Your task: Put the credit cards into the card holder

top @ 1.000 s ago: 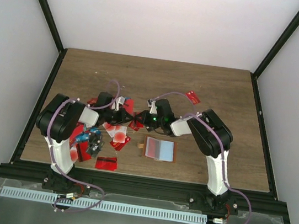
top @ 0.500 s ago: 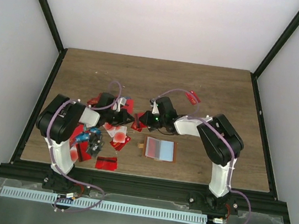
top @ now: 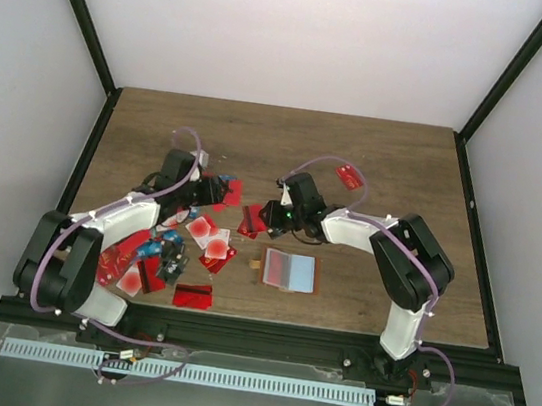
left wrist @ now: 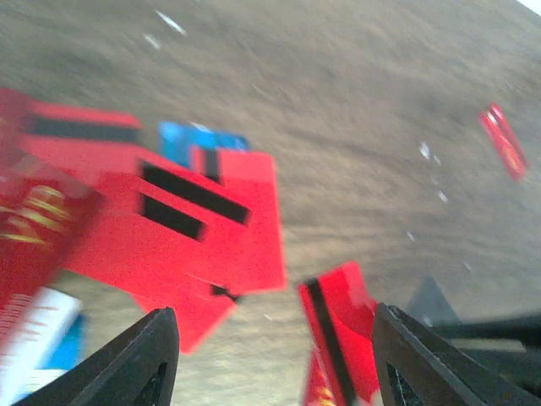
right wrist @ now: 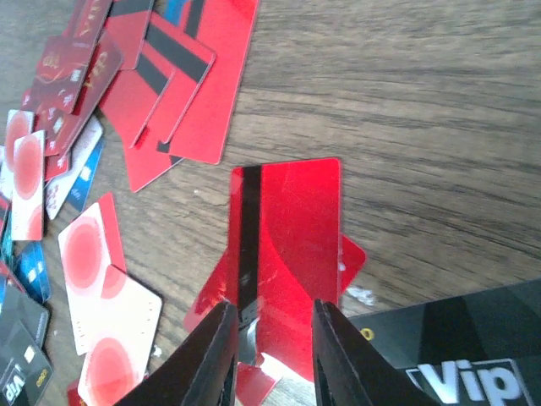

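Picking up: left gripper [left wrist: 275, 359] spread wide, empty, over the credit cards [left wrist: 169, 220]; right gripper [right wrist: 270, 334] narrowly parted above a red card [right wrist: 292, 245], empty; card holder [top: 290, 270], near the tabletop's [top: 397, 170] front edge, must be reached next.

The credit cards [top: 208, 235] are lying scattered left of centre on the desk [top: 408, 162], the card holder [top: 290, 270] is sitting just right of them (opened flat), and one stray card [top: 349, 177] is lying well behind.

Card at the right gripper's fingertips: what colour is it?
The card is red with a black stripe; the right wrist view shows it best.
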Robot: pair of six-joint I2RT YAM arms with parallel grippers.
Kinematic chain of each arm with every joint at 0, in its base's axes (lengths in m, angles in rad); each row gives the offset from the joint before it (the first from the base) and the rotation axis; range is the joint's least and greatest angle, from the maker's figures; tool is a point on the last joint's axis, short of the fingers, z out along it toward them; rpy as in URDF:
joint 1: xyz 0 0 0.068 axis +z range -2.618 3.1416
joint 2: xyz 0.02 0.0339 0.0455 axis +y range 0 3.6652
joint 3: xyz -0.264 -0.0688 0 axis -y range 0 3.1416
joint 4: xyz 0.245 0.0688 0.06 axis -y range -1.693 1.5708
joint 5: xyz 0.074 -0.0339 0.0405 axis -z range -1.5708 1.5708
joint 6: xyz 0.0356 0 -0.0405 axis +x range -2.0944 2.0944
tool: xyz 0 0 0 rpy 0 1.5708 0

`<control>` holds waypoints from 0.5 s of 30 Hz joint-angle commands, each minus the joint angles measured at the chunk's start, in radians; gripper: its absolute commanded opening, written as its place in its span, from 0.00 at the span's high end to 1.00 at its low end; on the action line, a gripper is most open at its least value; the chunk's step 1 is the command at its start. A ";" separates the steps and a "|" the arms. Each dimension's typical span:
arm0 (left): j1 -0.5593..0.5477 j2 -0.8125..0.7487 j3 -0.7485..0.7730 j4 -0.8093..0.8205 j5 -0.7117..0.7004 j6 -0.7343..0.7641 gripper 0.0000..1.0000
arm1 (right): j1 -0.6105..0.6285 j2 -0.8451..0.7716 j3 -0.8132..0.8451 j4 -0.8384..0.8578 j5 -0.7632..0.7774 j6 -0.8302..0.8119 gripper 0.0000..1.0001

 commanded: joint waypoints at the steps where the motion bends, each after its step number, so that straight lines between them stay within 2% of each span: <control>1: 0.048 -0.037 0.062 -0.205 -0.312 0.088 0.35 | 0.025 0.015 0.074 0.032 -0.101 0.034 0.69; 4: 0.127 -0.004 0.108 -0.251 -0.356 0.122 0.38 | 0.064 0.058 0.129 0.071 -0.141 0.113 0.63; 7: 0.193 0.067 0.155 -0.278 -0.332 0.166 0.33 | 0.097 0.115 0.188 0.115 -0.169 0.206 0.58; 12: 0.304 0.170 0.217 -0.260 -0.294 0.179 0.31 | 0.116 0.233 0.294 0.213 -0.244 0.357 0.57; 15: 0.370 0.219 0.251 -0.237 -0.240 0.205 0.31 | 0.121 0.304 0.385 0.199 -0.249 0.405 0.55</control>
